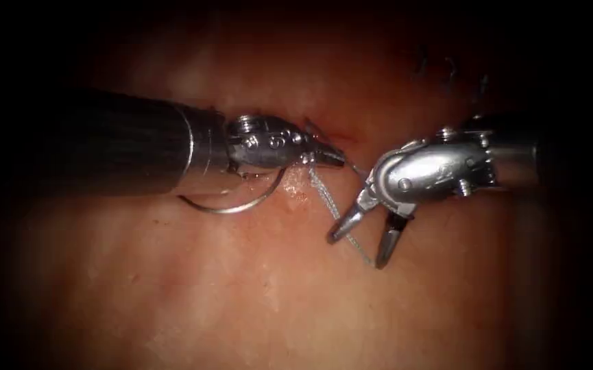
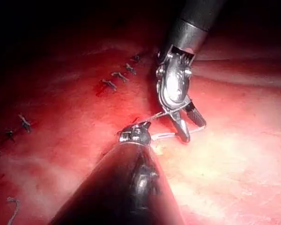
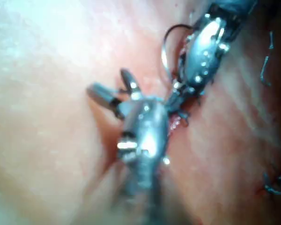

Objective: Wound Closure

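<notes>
No text, label or number can be read anywhere.

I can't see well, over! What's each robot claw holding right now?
Left tool shut on the needle, near one end; curve hangs clear of the tissue. Right tool open, holding nothing. Thread runs between its jaws.

needle under left end effector, thread between it and right end effector, on tissue
</notes>
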